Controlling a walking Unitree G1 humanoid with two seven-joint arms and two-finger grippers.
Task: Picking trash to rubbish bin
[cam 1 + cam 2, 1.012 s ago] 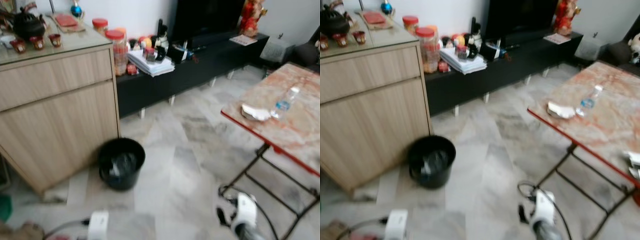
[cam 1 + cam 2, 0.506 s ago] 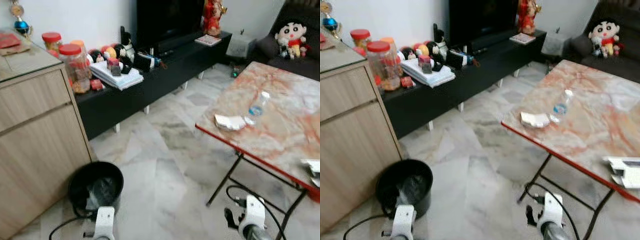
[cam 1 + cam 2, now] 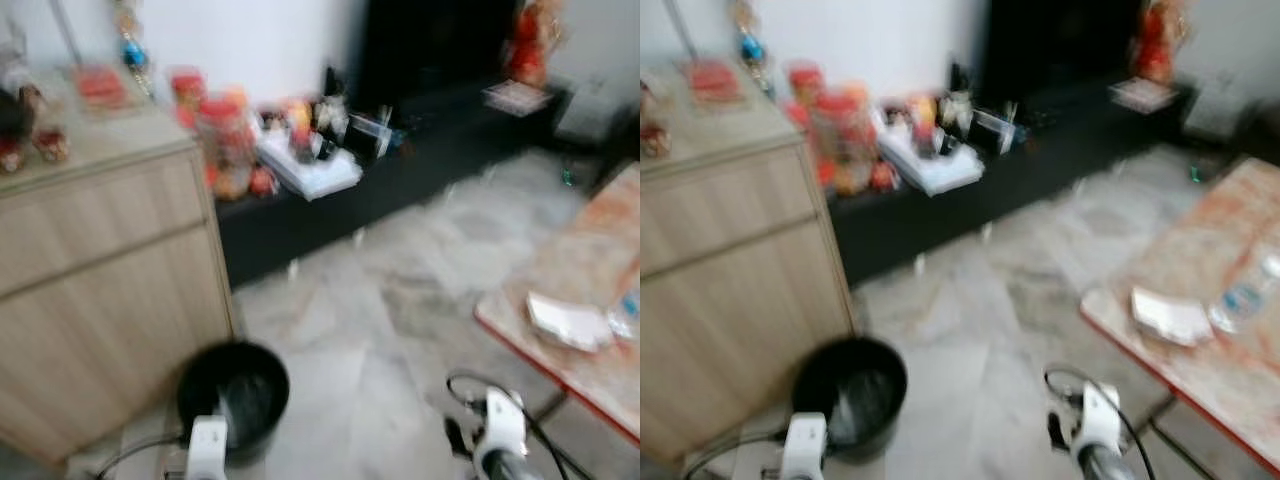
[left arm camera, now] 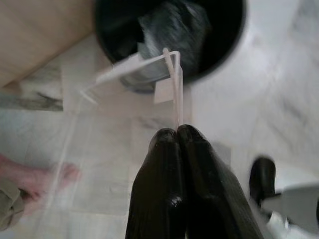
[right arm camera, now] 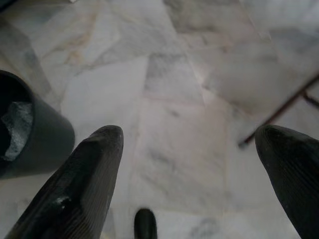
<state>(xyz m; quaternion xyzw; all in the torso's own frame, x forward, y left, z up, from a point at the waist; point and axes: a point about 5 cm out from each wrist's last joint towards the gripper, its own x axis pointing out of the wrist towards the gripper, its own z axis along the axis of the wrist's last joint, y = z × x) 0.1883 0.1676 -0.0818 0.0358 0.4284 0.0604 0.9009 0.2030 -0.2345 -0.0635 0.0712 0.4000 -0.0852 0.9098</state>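
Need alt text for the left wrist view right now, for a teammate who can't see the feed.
The left gripper, its black fingers pressed together, pinches a thin clear plastic wrapper that hangs in front of the open black rubbish bin on the pale marble floor. A person's bare foot shows at one edge, beside a wooden cabinet.

- No text, label, brand, number or sign can be read anywhere.
- The jars (image 3: pixel 222 140) on the low shelf are too blurred to show lettering.
- The bottle (image 3: pixel 1244 293) on the bench has a blue label, but no words can be made out.
- The papers (image 3: pixel 308 167) on the shelf show no legible print.
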